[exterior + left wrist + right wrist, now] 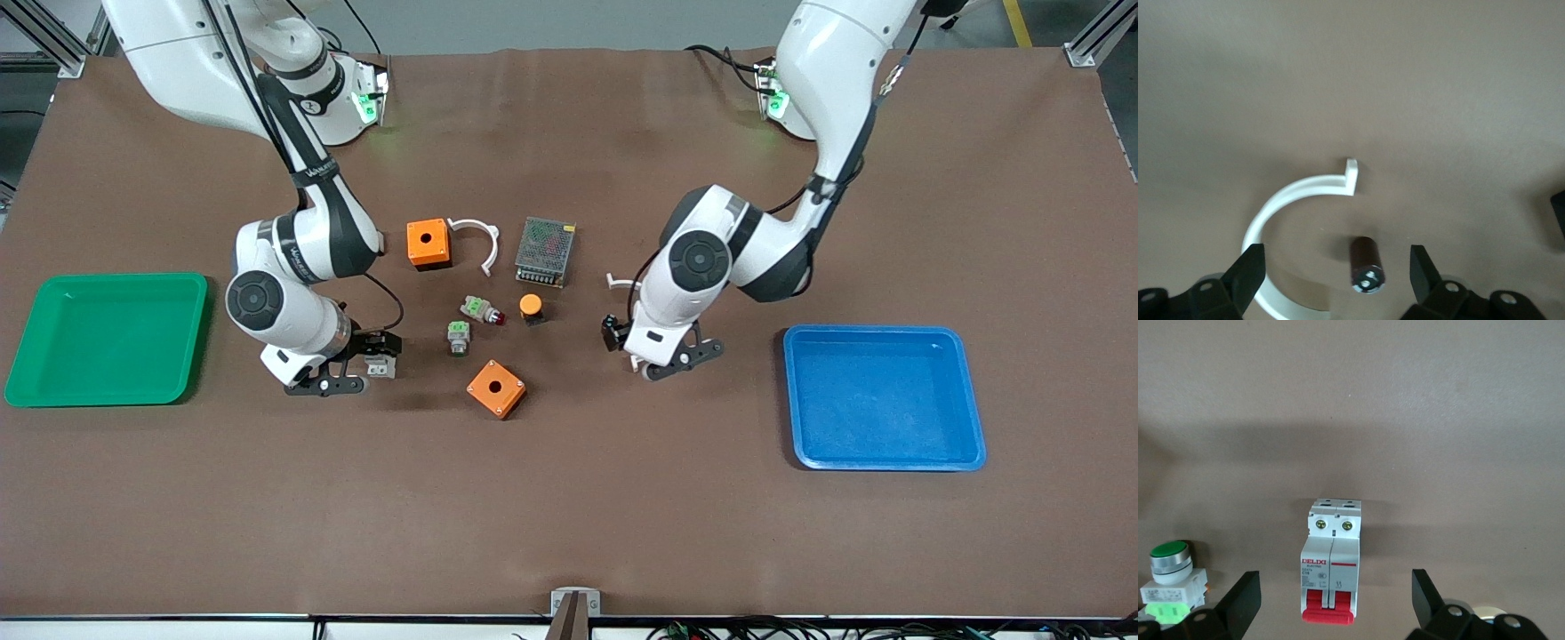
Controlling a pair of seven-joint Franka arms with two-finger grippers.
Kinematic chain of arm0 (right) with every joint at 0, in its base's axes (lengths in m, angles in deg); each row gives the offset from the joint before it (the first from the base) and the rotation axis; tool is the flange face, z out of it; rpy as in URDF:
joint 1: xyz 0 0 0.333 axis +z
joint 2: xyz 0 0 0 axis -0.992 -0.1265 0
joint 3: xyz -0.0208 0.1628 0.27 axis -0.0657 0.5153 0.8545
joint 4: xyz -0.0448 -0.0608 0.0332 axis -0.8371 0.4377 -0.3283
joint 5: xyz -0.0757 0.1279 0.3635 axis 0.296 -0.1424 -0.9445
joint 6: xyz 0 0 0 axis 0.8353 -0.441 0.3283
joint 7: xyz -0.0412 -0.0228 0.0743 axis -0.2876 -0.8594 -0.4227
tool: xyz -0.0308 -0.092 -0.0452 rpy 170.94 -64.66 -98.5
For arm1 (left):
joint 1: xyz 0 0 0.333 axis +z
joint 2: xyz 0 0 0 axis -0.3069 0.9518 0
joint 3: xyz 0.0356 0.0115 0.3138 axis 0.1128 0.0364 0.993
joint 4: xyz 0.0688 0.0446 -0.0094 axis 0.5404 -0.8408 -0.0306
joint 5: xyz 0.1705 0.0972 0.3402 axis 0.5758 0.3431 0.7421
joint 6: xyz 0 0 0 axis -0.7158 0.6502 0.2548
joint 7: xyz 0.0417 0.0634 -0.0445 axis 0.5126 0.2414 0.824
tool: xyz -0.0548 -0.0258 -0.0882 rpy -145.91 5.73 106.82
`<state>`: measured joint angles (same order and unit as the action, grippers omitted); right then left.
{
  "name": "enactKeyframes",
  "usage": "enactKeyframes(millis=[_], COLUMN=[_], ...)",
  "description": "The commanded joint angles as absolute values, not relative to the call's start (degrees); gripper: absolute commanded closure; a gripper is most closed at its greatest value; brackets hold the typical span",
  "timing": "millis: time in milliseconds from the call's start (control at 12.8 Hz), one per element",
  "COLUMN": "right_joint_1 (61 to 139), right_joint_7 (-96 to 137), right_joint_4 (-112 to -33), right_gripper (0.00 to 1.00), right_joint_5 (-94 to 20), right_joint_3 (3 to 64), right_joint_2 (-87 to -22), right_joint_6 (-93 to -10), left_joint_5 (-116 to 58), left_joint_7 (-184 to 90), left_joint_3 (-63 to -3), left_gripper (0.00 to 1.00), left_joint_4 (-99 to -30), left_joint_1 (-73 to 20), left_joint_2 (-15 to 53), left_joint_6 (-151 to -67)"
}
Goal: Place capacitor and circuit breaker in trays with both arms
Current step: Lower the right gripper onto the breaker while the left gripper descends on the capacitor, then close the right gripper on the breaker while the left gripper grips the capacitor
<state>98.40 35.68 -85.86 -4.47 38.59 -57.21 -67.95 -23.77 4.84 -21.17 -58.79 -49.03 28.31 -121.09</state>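
The capacitor (1366, 265), a tiny black cylinder, lies on the brown table between the open fingers of my left gripper (1336, 260). In the front view the left gripper (685, 360) hangs low over the table and hides the capacitor. The circuit breaker (1331, 570), a light grey block with red levers, lies between the open fingers of my right gripper (1336, 583). In the front view the breaker (382, 364) shows beside the right gripper (364, 364).
A white curved clip (1298, 200) lies by the capacitor, and the black base of the orange-capped button (610, 331) is close by. Grey-and-green push-buttons (459, 337) (482, 310), orange boxes (496, 388) (428, 243), an orange-capped button (531, 308) and a power supply (545, 252) sit mid-table. The green tray (107, 338) and blue tray (880, 400) stand at the ends.
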Motion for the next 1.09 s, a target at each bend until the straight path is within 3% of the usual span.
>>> enactKeyframes(millis=[0,312,623,779,1013], right_joint_1=[99.7,100.0,99.9,99.9,99.8], right_joint_7=[36.1,36.1,36.1,36.0,36.2], right_joint_4=[-86.4,-86.6,-86.5,-86.5,-86.4], right_gripper=[0.00,0.03,0.21,0.36,0.69], right_joint_5=[-5.7,-5.7,-5.7,-5.7,-5.7], right_joint_3=[38.2,38.1,38.2,38.1,38.2], right_joint_2=[-57.5,-58.4,-58.9,-59.0,-59.0], right_joint_6=[-68.2,-69.4,-69.5,-69.6,-69.5], left_joint_5=[-23.8,-23.7,-23.8,-23.7,-23.7], left_joint_7=[13.4,16.2,16.7,16.7,16.6], left_joint_3=[-20.7,-20.7,-20.7,-20.7,-20.7], left_gripper=[0.08,0.18,0.30,0.32,0.37], left_joint_4=[-57.9,-59.4,-59.7,-59.7,-59.4], left_joint_1=[-51.9,-53.1,-53.9,-53.9,-54.2], left_joint_2=[30.6,31.8,32.5,33.0,33.7], left_joint_6=[-124.0,-124.6,-124.6,-124.6,-124.7])
